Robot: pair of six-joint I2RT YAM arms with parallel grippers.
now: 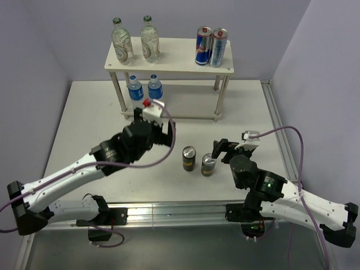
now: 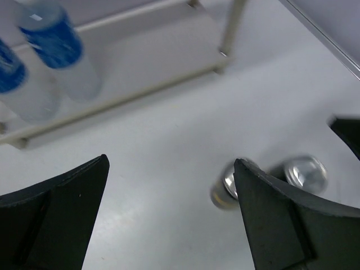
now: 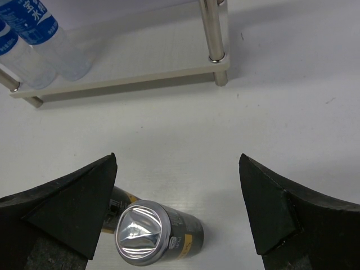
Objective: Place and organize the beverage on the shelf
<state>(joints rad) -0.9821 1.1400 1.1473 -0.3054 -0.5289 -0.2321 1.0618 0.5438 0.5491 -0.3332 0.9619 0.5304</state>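
The cream shelf [image 1: 180,56] stands at the back. Two green-capped clear bottles [image 1: 122,42] stand on its top board at the left. Two blue-labelled water bottles [image 1: 145,88] stand on the lower board; they also show in the left wrist view [image 2: 56,42] and the right wrist view [image 3: 45,34]. Two short dark cans [image 1: 189,158] [image 1: 208,165] stand on the table in front. My left gripper [image 1: 154,121] [image 2: 171,162] is open and empty, just before the water bottles. My right gripper [image 1: 223,149] [image 3: 177,157] is open and empty, right of the nearer can [image 3: 154,233].
Two tall blue-and-silver cans [image 1: 211,46] stand on the top board at the right. A shelf leg [image 3: 211,34] rises ahead of the right gripper. Grey walls close in the left and right sides, and a metal rail [image 1: 169,211] runs along the near edge.
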